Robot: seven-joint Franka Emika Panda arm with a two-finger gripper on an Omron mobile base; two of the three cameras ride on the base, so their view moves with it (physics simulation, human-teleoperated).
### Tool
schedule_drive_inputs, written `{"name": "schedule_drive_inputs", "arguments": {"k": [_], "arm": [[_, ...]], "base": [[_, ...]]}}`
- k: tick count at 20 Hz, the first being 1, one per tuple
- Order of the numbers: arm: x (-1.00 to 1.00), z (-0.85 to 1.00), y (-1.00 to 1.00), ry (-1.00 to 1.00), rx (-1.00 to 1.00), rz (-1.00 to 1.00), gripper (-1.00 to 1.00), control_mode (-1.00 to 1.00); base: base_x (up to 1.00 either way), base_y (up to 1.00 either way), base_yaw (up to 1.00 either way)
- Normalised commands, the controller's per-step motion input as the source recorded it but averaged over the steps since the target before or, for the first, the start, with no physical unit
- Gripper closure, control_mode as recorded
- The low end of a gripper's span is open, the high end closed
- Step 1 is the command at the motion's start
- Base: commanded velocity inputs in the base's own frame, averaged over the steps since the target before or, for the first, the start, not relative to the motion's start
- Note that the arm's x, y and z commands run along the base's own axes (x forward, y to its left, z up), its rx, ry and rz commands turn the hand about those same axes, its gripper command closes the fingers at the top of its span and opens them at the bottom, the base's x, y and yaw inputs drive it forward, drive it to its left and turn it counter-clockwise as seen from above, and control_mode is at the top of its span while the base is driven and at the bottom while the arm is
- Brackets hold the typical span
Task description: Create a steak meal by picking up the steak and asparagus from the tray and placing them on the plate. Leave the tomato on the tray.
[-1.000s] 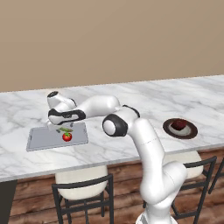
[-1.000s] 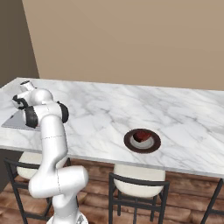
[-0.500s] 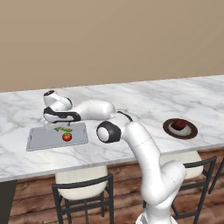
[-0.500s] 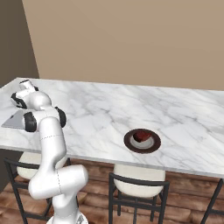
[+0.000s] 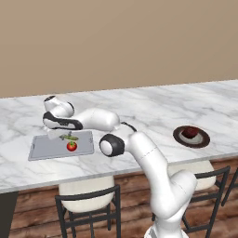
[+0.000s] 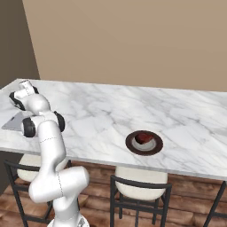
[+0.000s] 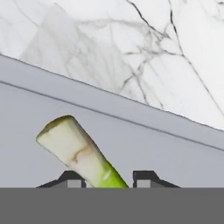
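Observation:
The asparagus (image 7: 81,155), a pale stalk turning green, lies on the light grey tray (image 7: 166,148) and runs down between my fingertips. My gripper (image 7: 108,177) is shut on its green end, with one dark tip close on each side. In the left base view my gripper (image 5: 59,134) reaches down onto the tray (image 5: 44,151), with the asparagus (image 5: 69,137) just behind the bright red tomato (image 5: 71,146). The steak (image 5: 188,133) sits on the round dark plate (image 5: 202,139) far to the right. The right base view shows the steak (image 6: 142,138) on the plate (image 6: 155,148) too.
The marble counter (image 5: 139,111) is long, with a beige wall behind it. The tray's far rim and bare marble (image 7: 131,52) lie beyond the stalk. Stools with dark frames (image 5: 88,204) stand under the front edge. My own arm hides most of the tray (image 6: 12,122) in the right base view.
My elbow has swung left and forward, and the hand has dropped lower onto the tray at the asparagus. The steak and plate have stayed put, but the tomato has shifted slightly toward the front.

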Motion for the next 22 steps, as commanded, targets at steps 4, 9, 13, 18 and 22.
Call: {"name": "schedule_drive_inputs", "arguments": {"k": [4,9,13,18,22], "arm": [[-0.65,-0.34,-0.72,0.00,0.00,-0.07,1.00,-1.00],[-0.84,-0.18,-0.95,-0.06,0.06,-0.03,1.00,-1.00],[-0.45,0.24,-0.90,-0.19,0.23,-0.02,1.00,-1.00],[-0.71,0.43,-0.88,-0.18,0.27,0.00,1.00,-1.00],[-1.00,0.18,-1.00,-0.14,0.24,0.00,1.00,-1.00]], "base": [[0.00,0.00,0.00],[0.00,0.00,0.00],[0.00,0.00,0.00],[0.00,0.00,0.00],[0.00,0.00,0.00]]}}
